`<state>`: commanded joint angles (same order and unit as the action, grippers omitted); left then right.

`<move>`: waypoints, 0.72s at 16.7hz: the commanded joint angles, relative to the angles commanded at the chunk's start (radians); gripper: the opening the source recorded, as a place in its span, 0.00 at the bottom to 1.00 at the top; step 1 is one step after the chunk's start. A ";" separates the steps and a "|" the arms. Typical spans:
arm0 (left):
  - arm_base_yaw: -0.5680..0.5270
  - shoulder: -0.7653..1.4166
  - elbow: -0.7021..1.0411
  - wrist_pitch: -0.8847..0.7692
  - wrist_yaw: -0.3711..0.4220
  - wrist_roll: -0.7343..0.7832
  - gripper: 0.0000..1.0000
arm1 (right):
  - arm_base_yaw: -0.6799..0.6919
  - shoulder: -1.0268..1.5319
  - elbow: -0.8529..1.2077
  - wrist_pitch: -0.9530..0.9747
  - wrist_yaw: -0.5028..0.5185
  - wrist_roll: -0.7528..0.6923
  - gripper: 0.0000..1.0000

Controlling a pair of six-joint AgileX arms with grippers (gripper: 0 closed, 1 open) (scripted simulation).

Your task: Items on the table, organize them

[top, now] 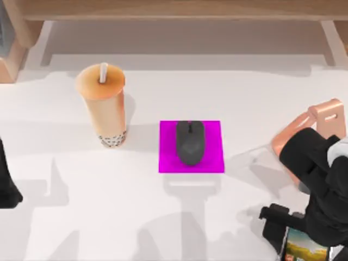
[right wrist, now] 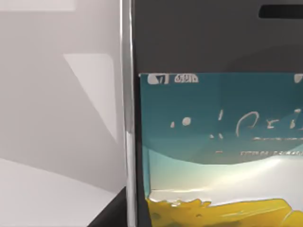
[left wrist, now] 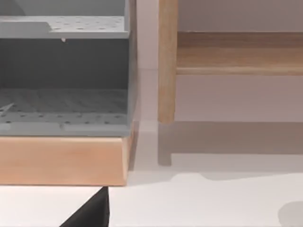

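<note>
Top view: mouse [top: 190,142] sits on magenta pad [top: 166,163]

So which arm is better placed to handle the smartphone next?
The right arm, probably. Its gripper is at the smartphone near the table's front right corner, and the right wrist view shows the screen close up. The left arm sits parked at the far left edge.
</note>
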<state>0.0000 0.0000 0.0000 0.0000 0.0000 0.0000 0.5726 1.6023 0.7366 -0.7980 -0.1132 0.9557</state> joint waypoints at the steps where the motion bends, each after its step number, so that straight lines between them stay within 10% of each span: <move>1: 0.000 0.000 0.000 0.000 0.000 0.000 1.00 | 0.005 -0.010 0.013 -0.008 0.030 -0.002 0.00; 12: 0.000 0.000 0.000 0.000 0.000 0.000 1.00 | 0.028 -0.085 0.074 -0.006 0.110 -0.043 0.00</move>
<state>0.0000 0.0000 0.0000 0.0000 0.0000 0.0000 0.6011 1.5169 0.8105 -0.8038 -0.0030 0.9132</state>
